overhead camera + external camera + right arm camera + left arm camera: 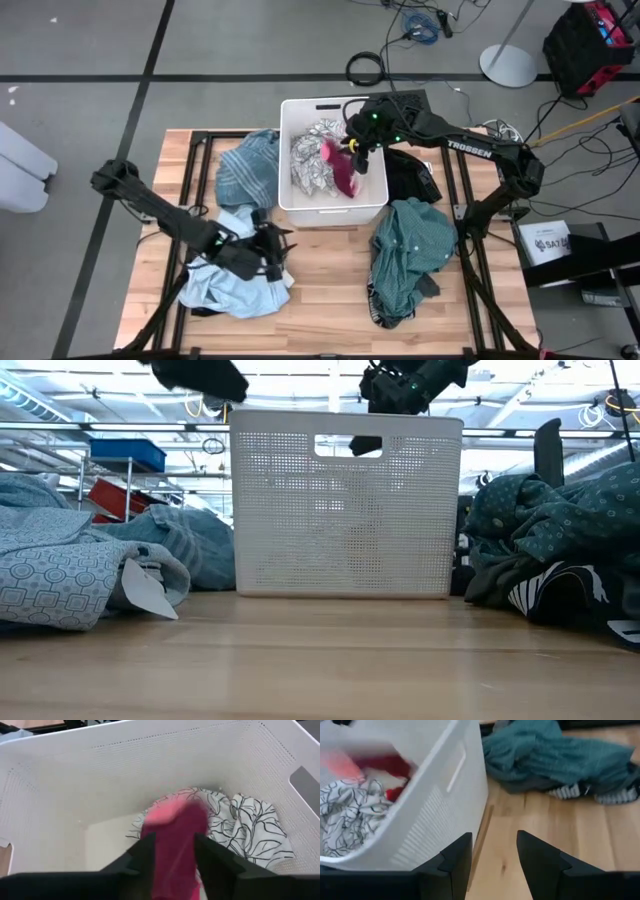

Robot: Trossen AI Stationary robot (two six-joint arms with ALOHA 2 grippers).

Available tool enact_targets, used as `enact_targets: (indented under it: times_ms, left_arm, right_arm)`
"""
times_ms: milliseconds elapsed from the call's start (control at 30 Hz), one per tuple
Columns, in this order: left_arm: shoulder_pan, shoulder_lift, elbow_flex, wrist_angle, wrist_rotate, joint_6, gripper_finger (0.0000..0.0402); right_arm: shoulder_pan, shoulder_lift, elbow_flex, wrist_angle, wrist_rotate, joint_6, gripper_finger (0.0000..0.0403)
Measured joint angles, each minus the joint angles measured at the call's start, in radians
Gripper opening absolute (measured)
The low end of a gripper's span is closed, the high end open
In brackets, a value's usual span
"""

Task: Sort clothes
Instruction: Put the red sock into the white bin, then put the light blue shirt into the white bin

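Between my right gripper's [172, 851] parting fingers hangs the pink piece [175, 845], over the bin [296, 150] and its patterned cloth [250, 827]. I judge this the drop; next, lift clear. My left gripper [492, 857], spread and empty, moves over the blue shirt [235, 285].

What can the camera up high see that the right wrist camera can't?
Only the high view shows the whole table: the teal green shirt, the light blue shirt, the blue striped garment, the black garment, and the left end effector open above the light blue shirt.

Only the right wrist view shows the black branch lines on the white patterned cloth up close.

Both show the white bin, the pink piece hanging into it between the right end effector's fingers, and that patterned cloth.
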Motion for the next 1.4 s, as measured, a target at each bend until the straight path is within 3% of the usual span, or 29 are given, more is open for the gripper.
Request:
enact_targets:
  times_ms: [167,367,633,867,1133,1267,1400]
  left_arm:
    - [-0.023,-0.031,0.000,-0.002,0.001,-0.004,0.0166]
    - [-0.042,-0.031,0.000,-0.015,0.013,-0.005,0.0166]
    - [-0.066,-0.031,0.000,-0.022,0.179,-0.036,0.0166]
    - [-0.093,-0.031,0.000,-0.042,0.294,-0.152,0.0166]
    - [-0.159,-0.005,-0.001,-0.064,0.382,-0.318,0.0166]
    - [-0.202,0.044,-0.001,-0.063,0.397,-0.322,0.0166]
    - [-0.227,0.113,-0.001,-0.039,0.399,-0.355,0.0166]
  right_arm:
    - [0.000,0.000,0.013,-0.013,0.000,0.000,0.0182]
    - [0.003,-0.001,0.133,-0.110,-0.002,0.000,0.0211]
    - [0.079,-0.003,0.332,-0.346,-0.009,0.003,0.0212]
    - [0.242,-0.003,0.355,-0.547,-0.009,0.006,0.0211]
    - [0.473,-0.002,0.295,-0.527,-0.007,0.084,0.0211]
    - [0.584,-0.001,0.247,-0.527,0.000,0.143,0.0210]
    - [0.700,-0.002,0.185,-0.510,0.079,0.218,0.0210]
